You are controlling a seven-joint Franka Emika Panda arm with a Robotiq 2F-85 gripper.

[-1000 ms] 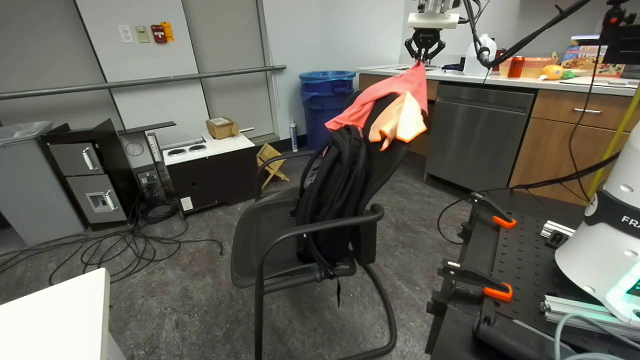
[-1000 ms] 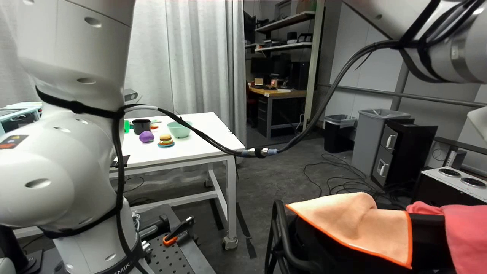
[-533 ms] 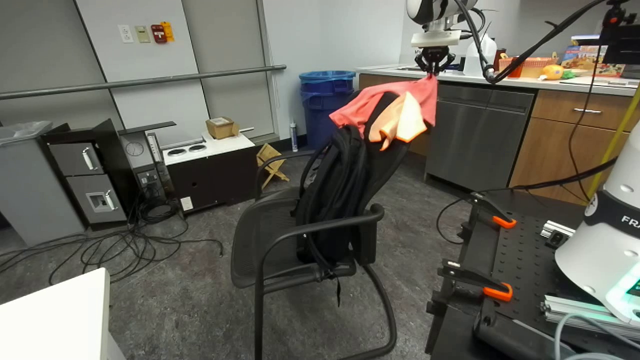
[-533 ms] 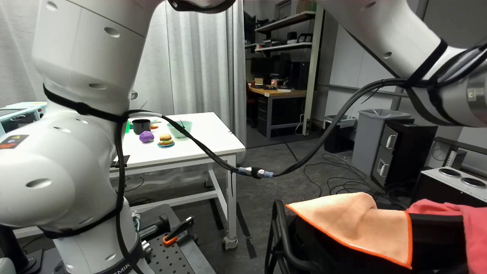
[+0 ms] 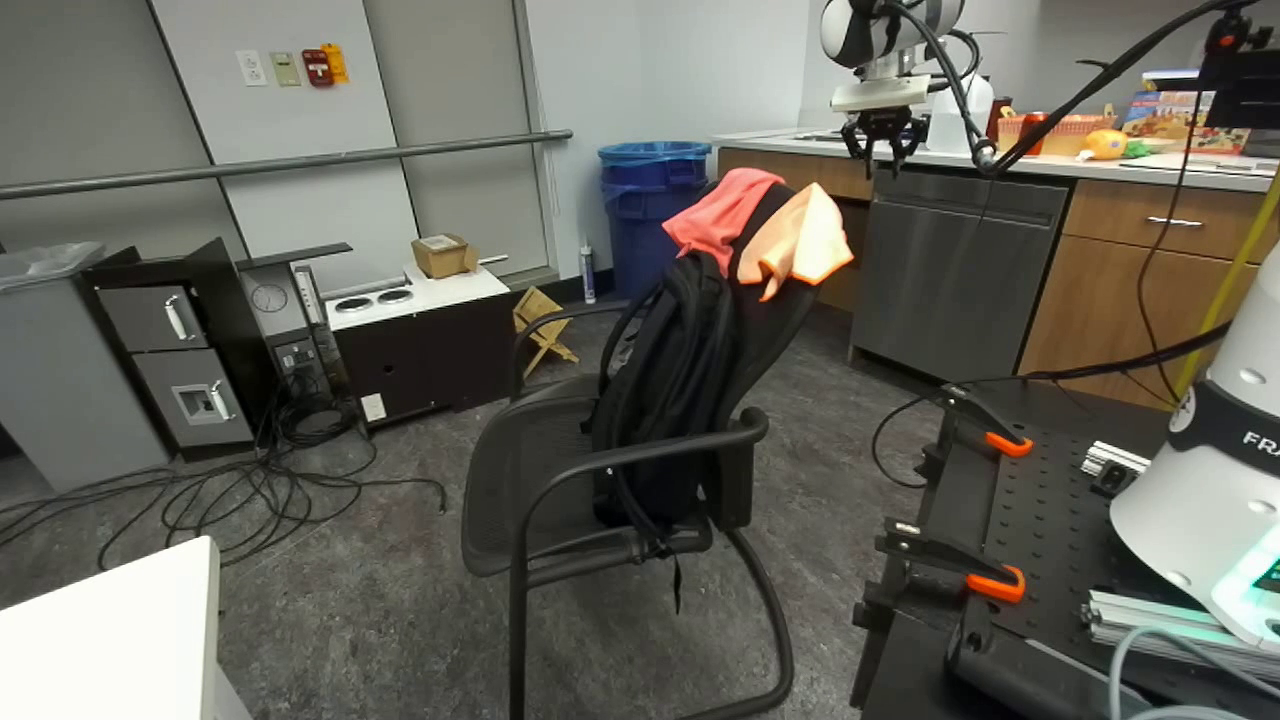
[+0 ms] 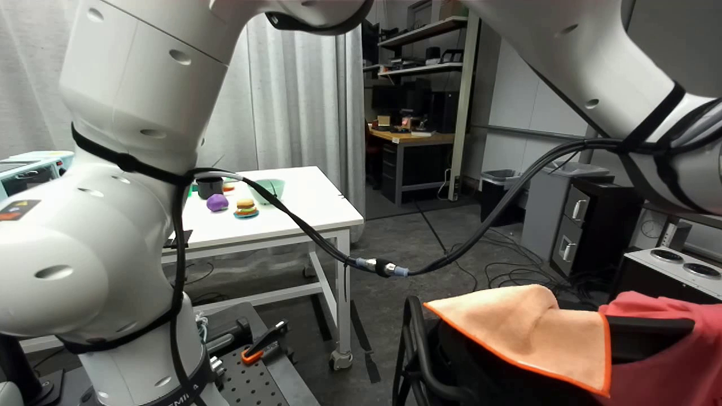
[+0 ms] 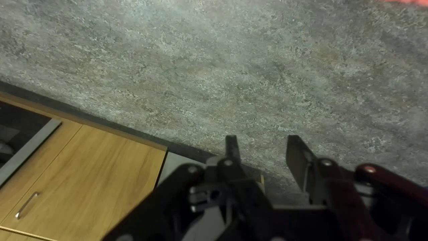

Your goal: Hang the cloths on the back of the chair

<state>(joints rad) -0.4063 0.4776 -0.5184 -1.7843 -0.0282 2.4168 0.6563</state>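
Note:
The coral-red cloth (image 5: 722, 215) lies over the top of the chair back (image 5: 770, 335); in an exterior view it drapes down the back's rear side (image 6: 677, 355). A sliver of coral-red (image 7: 409, 1) shows at the top right of the wrist view. The orange-yellow cloth (image 5: 805, 235) hangs over the chair back beside it and also shows in an exterior view (image 6: 524, 332). My gripper (image 5: 882, 170) is open and empty, to the right of the chair top and apart from both cloths. In the wrist view its fingertips (image 7: 262, 139) stand apart over bare floor.
A black backpack (image 5: 660, 400) hangs on the chair's front. A counter with a dishwasher (image 5: 950, 270) stands behind my gripper, and a blue bin (image 5: 650, 225) behind the chair. A white table (image 6: 333, 214) shows in an exterior view. A black cable loops along my arm.
My gripper moved down and right with the coral-red cloth's corner, then opened and let it go. The cloth's held end fell behind the chair back. The orange-yellow cloth has not moved.

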